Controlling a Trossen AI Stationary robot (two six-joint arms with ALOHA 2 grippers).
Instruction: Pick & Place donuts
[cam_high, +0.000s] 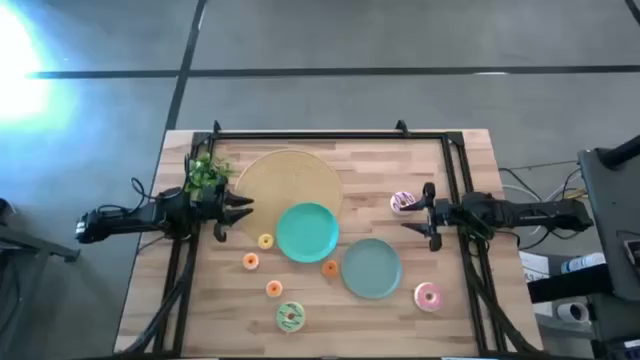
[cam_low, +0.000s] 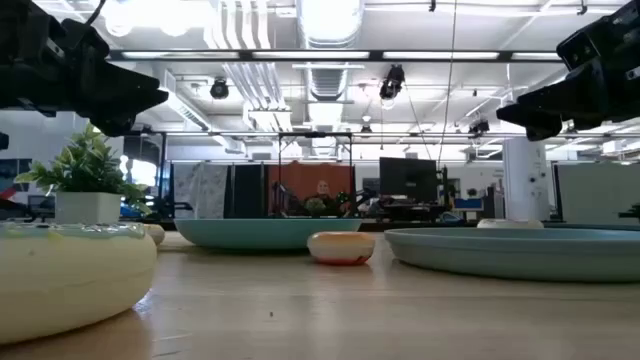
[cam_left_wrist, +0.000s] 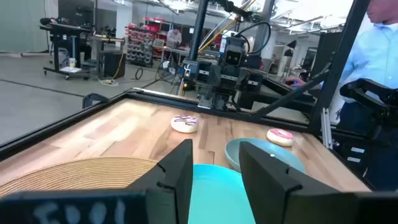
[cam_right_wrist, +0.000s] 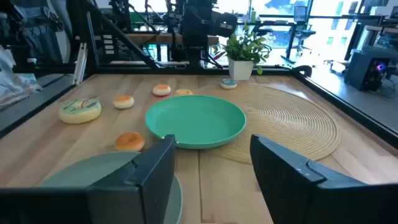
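Both grippers hang open above the table and hold nothing. My left gripper (cam_high: 240, 210) (cam_left_wrist: 217, 180) is at the left, over the edge of the tan woven disc. My right gripper (cam_high: 415, 213) (cam_right_wrist: 214, 168) is at the right, just beside the white purple-striped donut (cam_high: 403, 202) (cam_left_wrist: 185, 124). The pink donut (cam_high: 428, 296) (cam_left_wrist: 280, 137) lies near the right front corner. The green donut (cam_high: 290, 317) (cam_right_wrist: 80, 110) lies at the near edge. Small orange and yellow donuts (cam_high: 265, 240) (cam_high: 250, 261) (cam_high: 273, 289) (cam_high: 329, 267) lie flat on the wood around the plates.
Two teal plates sit mid-table, one (cam_high: 307, 231) overlapping the woven disc (cam_high: 290, 180), the other (cam_high: 371, 268) nearer the front right. A small potted plant (cam_high: 205, 172) stands by the left arm. A black frame (cam_high: 320, 133) borders the table. Bare wood shows at the far right.
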